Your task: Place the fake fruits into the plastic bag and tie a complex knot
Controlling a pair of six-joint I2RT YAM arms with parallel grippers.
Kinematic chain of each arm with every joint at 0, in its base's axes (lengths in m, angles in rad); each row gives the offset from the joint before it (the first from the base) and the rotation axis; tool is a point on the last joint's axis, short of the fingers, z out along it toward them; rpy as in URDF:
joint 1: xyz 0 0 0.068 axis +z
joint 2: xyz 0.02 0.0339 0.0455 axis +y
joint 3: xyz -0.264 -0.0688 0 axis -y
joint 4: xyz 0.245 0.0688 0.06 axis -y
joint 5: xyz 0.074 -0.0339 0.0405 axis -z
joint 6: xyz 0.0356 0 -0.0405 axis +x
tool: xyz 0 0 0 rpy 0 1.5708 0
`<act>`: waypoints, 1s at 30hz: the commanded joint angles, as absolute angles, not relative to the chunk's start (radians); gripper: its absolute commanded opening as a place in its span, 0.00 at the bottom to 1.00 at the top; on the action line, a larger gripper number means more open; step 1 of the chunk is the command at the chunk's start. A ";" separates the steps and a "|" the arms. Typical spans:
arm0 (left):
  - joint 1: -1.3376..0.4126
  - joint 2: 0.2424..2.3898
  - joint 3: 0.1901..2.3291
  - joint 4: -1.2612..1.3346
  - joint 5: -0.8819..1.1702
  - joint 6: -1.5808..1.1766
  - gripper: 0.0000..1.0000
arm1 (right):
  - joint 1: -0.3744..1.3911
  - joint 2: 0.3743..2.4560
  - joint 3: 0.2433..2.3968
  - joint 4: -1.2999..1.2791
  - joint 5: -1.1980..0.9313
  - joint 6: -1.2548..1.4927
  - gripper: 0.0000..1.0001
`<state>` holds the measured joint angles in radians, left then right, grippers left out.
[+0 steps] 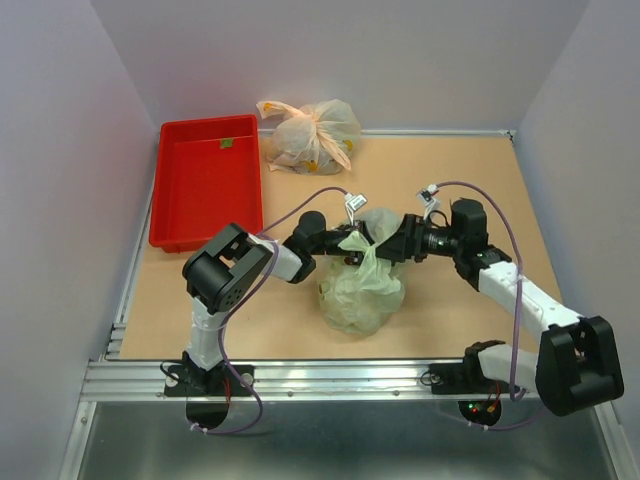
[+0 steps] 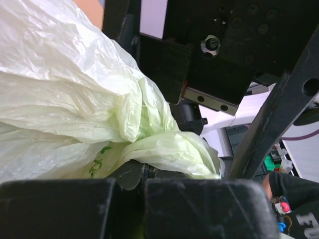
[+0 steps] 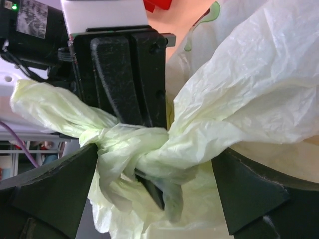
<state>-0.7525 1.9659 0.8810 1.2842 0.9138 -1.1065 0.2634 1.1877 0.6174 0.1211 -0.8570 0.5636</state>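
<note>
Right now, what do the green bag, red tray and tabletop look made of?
The plastic bag: thin translucent pale-green film, glossy; it crinkles and bunches into the knot. The red tray: likely rigid moulded plastic, smooth with a slight sheen. The tabletop: matte tan board, maybe wood or fibreboard; no grain visible.

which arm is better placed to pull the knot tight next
Left, likely. The left gripper looks shut on a tail of the plastic bag right at the knot; the right gripper sits open around the knot, gripping nothing.
</note>
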 commanded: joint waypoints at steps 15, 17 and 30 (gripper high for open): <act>-0.755 1.901 0.910 1.511 0.902 -1.098 0.00 | -0.018 1.080 0.750 -0.304 -1.141 0.505 0.49; -0.755 1.901 0.910 1.514 0.899 -1.098 0.00 | -0.020 1.088 0.727 -0.307 -1.144 0.514 0.45; -0.756 1.902 0.914 1.523 0.900 -1.098 0.00 | -0.017 1.170 0.735 -0.290 -1.058 0.517 0.41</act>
<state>-0.7528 1.9491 0.8810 1.2907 0.8898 -1.1061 -0.0128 1.1690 0.7059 -0.3012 -1.0752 0.5201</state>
